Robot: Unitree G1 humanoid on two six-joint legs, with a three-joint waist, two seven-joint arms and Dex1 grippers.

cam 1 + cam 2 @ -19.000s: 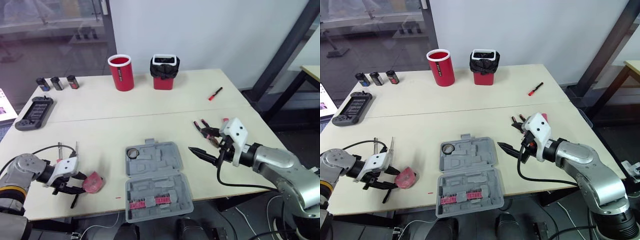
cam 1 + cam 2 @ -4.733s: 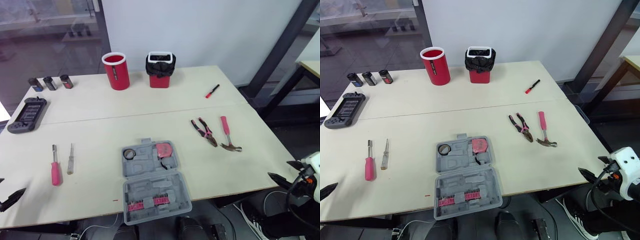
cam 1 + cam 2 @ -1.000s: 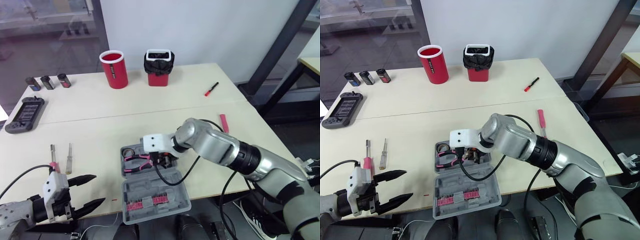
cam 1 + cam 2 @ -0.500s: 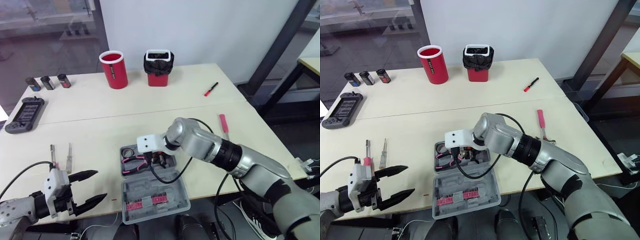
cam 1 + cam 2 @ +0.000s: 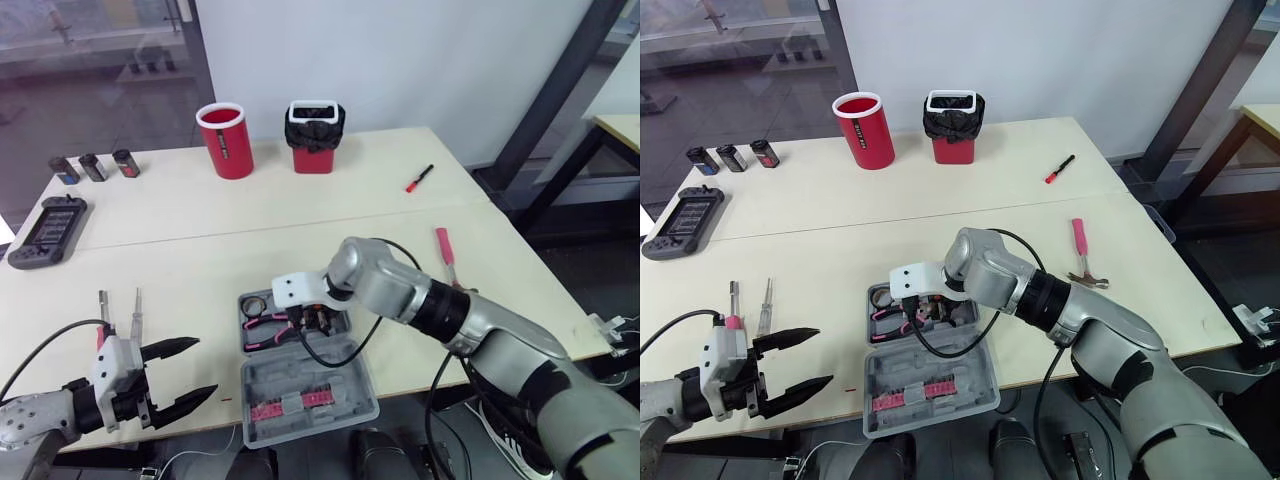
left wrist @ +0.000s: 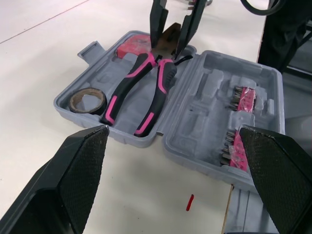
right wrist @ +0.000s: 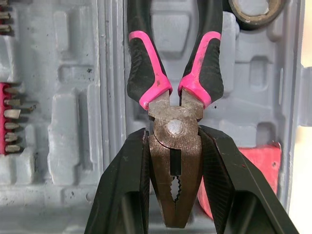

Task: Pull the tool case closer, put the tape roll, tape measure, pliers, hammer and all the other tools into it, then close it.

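Centre of the frame, low on the pale surface [image 5: 200, 260], the grey tool case [image 5: 322, 377] lies open, and the right tool [image 7: 174, 131] is down inside it. Its two black fingers are clamped on either side of the rusty head of the pliers [image 6: 146, 83]. The pink-and-black handles lie flat in the moulded tray, pointing towards the tape roll [image 6: 87, 100] in the tray's corner. The red tape measure [image 6: 132, 46] is tucked in the same half, just beside the pliers' head. A strip of pink-held bits [image 5: 285, 408] runs along the other half of the case, nearest the bottom of the frame. Over in the lower left, the left tool [image 5: 203, 367] hangs at the surface's near edge with its fingers spread wide, gripping nothing. Just above it, two screwdrivers [image 5: 766, 295] lie side by side on the surface. Out to the right of centre the hammer [image 5: 1076, 235] with its pink handle lies on the surface, well apart from the case.
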